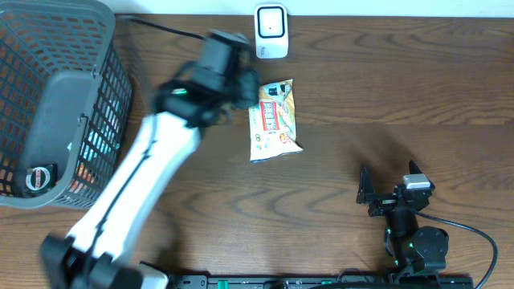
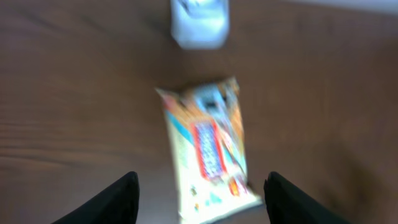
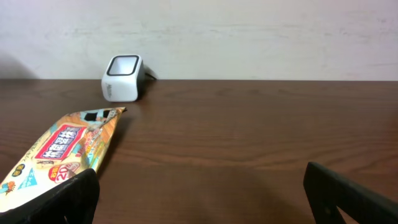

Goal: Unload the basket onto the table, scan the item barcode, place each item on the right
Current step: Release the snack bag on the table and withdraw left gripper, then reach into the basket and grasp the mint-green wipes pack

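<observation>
1. My left gripper point(image 2: 202, 196) has its fingers point(image 2: 124, 194) spread and pinches nothing; my right gripper point(image 1: 391, 186) also gapes wide and empty.
2. The snack packet point(image 2: 208, 149) lies flat below my left fingers.
3. The barcode scanner point(image 2: 199, 22) sits at twelve o'clock, near the packet.
4. Risk: if I close on flat, slick film, the packet could skid away or its barcode could crumple.

The left arm point(image 1: 128, 185) had a long white shell with a thin black line, black joints and a small green light. The right arm point(image 1: 405, 233) was black, topped by a pale block, with a black cable point(image 1: 474, 228) at its base.
</observation>
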